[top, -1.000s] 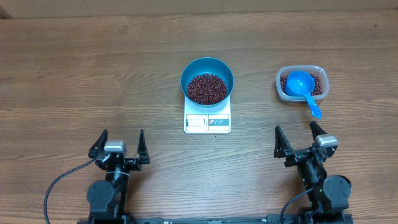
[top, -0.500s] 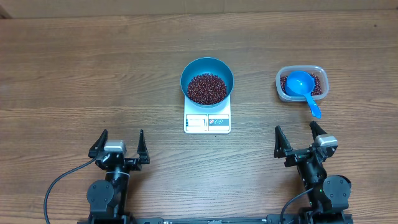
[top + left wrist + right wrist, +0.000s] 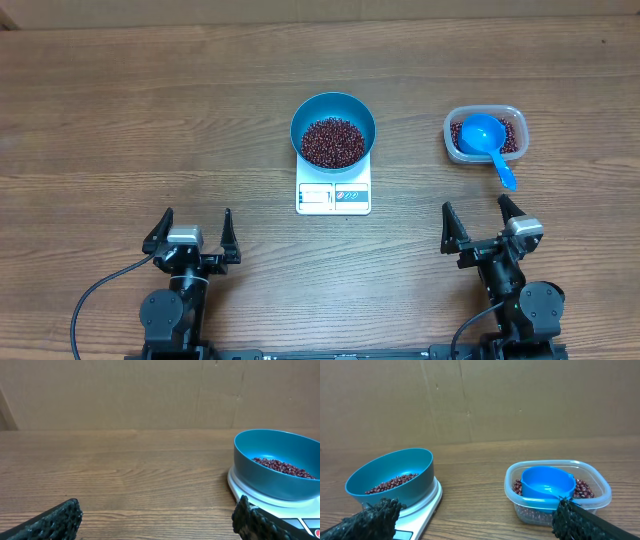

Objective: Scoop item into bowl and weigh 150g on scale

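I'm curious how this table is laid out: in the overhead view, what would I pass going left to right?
left gripper → blue bowl → clear tub. The scale, scoop and right gripper overlap these, so they are left out.

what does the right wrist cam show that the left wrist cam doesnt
Only the right wrist view: the clear tub with the blue scoop lying in it, and the right gripper, fingers open. Only the left wrist view: the left gripper, fingers open. Both: the blue bowl of beans on the white scale, the wooden table and the cardboard backdrop.
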